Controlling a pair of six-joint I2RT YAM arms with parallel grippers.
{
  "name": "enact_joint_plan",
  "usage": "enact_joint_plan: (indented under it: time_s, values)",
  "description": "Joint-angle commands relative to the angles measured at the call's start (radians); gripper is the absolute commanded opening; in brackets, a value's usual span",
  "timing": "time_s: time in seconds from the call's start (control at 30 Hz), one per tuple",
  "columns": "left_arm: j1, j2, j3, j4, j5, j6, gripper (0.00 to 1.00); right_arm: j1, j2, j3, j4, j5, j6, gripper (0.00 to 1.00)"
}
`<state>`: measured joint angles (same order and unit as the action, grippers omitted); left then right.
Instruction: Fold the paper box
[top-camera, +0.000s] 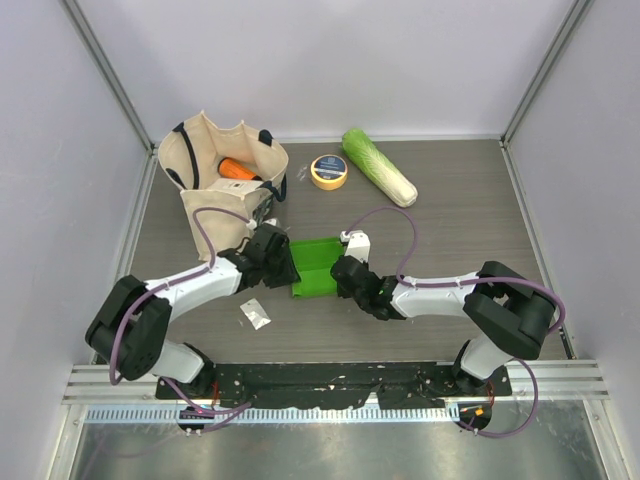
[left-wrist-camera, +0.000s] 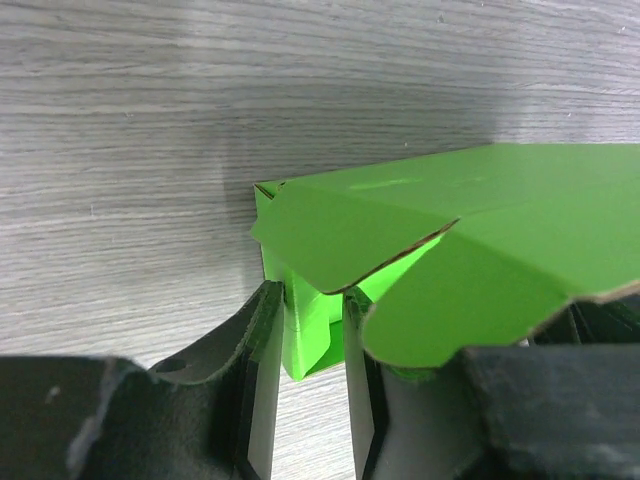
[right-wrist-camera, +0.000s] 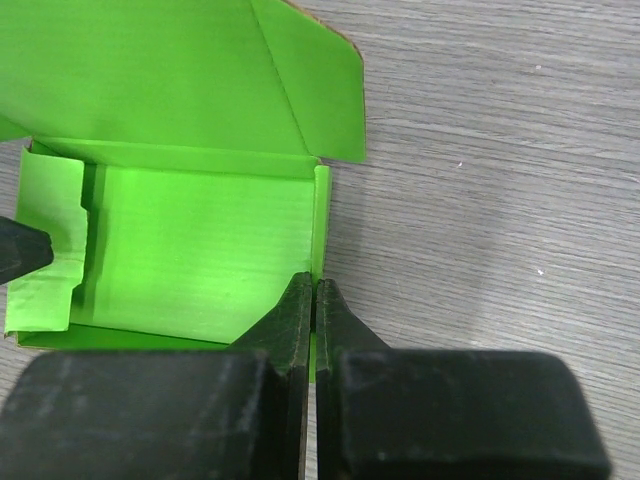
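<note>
The paper box (top-camera: 315, 265) is bright green card, lying open at the table's middle with its lid flap up. My left gripper (top-camera: 283, 262) is at its left end and my right gripper (top-camera: 341, 273) at its right end. In the left wrist view the left gripper (left-wrist-camera: 310, 295) has its jaws narrowed on the folded end wall of the box (left-wrist-camera: 480, 220). In the right wrist view the right gripper (right-wrist-camera: 314, 285) is shut on the thin right wall of the box (right-wrist-camera: 200, 240). The open inside shows there, and a left fingertip (right-wrist-camera: 20, 252) presses the far flap.
A cream tote bag (top-camera: 222, 175) with an orange item (top-camera: 237, 169) inside stands at the back left. A yellow tape roll (top-camera: 329, 171) and a long pale-green cabbage (top-camera: 380, 167) lie behind the box. A small white packet (top-camera: 255, 313) lies near the left arm.
</note>
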<state>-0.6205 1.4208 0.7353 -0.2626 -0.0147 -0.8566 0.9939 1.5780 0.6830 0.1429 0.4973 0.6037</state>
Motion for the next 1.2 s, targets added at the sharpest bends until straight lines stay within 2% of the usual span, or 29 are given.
enact_joint_plan:
  time_s: [0.0, 0.1, 0.2, 0.37, 0.67, 0.7, 0.83, 0.93, 1.07, 1.17]
  values:
    - [0.001, 0.021, -0.004, 0.089, 0.036, -0.016, 0.30, 0.009, -0.007, 0.007, -0.009, -0.020, -0.005, 0.01]
    - [0.001, 0.033, -0.005, 0.083, 0.033, -0.018, 0.24, 0.009, -0.010, 0.009, -0.011, -0.019, -0.007, 0.01]
    - [-0.001, 0.020, -0.020, 0.086, 0.030, -0.016, 0.29, 0.011, -0.006, 0.007, -0.011, -0.017, -0.007, 0.01]
    - [0.010, 0.009, -0.042, 0.092, 0.027, -0.019, 0.25, 0.011, -0.003, 0.009, -0.005, -0.025, -0.007, 0.01]
    - [0.016, 0.043, -0.027, 0.083, 0.022, 0.007, 0.08, 0.015, 0.000, 0.016, -0.008, -0.023, -0.015, 0.01]
    - [0.015, 0.055, -0.017, 0.077, 0.022, 0.011, 0.00, 0.017, 0.000, 0.020, -0.009, -0.025, -0.015, 0.01]
    - [-0.016, 0.131, 0.038, 0.002, -0.068, 0.033, 0.00, 0.018, 0.019, 0.027, -0.008, -0.022, -0.015, 0.01]
    - [-0.073, 0.180, 0.099, -0.102, -0.212, 0.031, 0.00, 0.023, 0.039, 0.036, -0.005, -0.022, -0.013, 0.01]
    - [-0.166, 0.332, 0.220, -0.324, -0.452, 0.005, 0.00, 0.029, 0.056, 0.039, -0.003, -0.010, 0.004, 0.01]
    - [-0.223, 0.417, 0.303, -0.412, -0.522, -0.027, 0.00, 0.032, 0.056, 0.033, 0.000, 0.004, 0.022, 0.01]
